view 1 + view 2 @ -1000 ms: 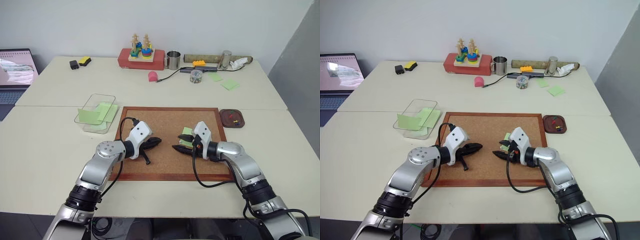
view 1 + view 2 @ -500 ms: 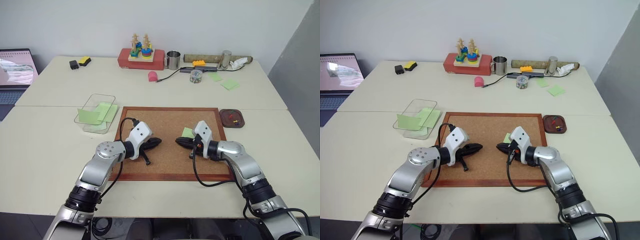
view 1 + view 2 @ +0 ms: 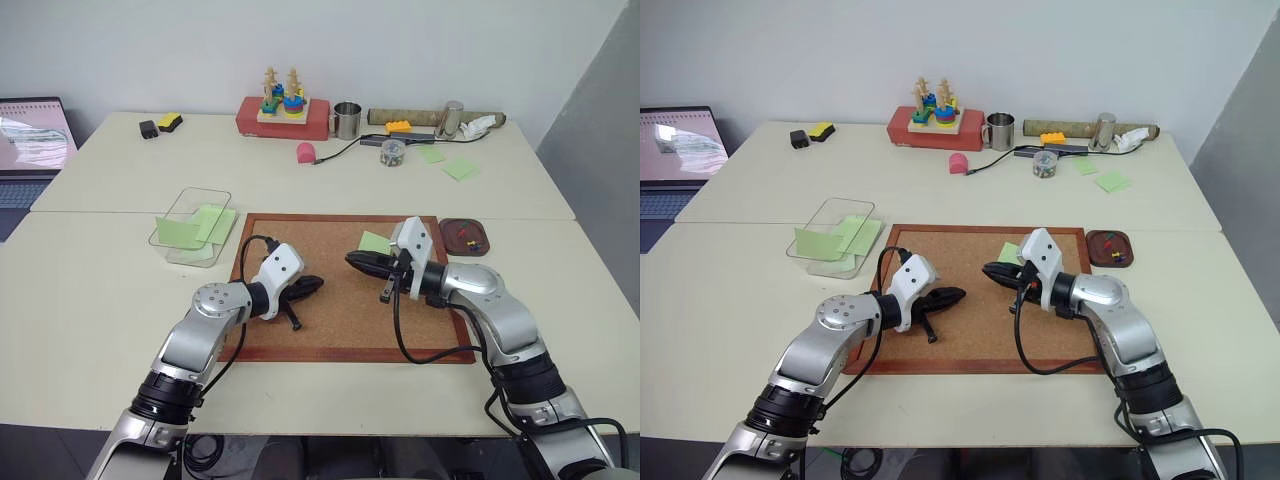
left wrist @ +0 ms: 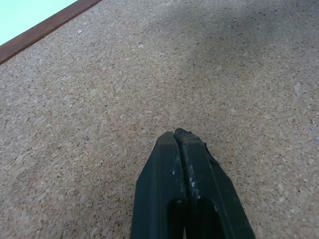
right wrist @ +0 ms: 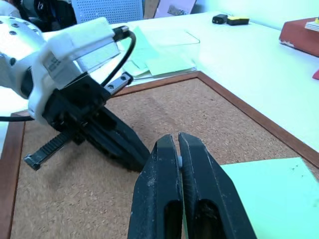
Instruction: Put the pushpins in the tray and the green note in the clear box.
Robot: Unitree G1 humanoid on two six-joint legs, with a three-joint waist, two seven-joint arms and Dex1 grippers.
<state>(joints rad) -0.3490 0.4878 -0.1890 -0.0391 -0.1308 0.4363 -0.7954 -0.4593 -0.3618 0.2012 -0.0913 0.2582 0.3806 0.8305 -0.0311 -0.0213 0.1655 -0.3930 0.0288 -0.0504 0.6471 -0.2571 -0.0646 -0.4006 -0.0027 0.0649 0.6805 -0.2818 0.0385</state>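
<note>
Both grippers, left [image 3: 312, 283] and right [image 3: 356, 260], pinched closed above the cork board [image 3: 330, 330] on a cream table [image 3: 90, 300]; right clamps the green note [image 3: 376, 242].

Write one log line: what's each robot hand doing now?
left end effector: shut, empty, over cork board | right end effector: shut on green note

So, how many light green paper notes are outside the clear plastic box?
3 light green paper notes: one at the right gripper over the wood-framed cork board, two on the far cream table. Others may be hidden.
</note>
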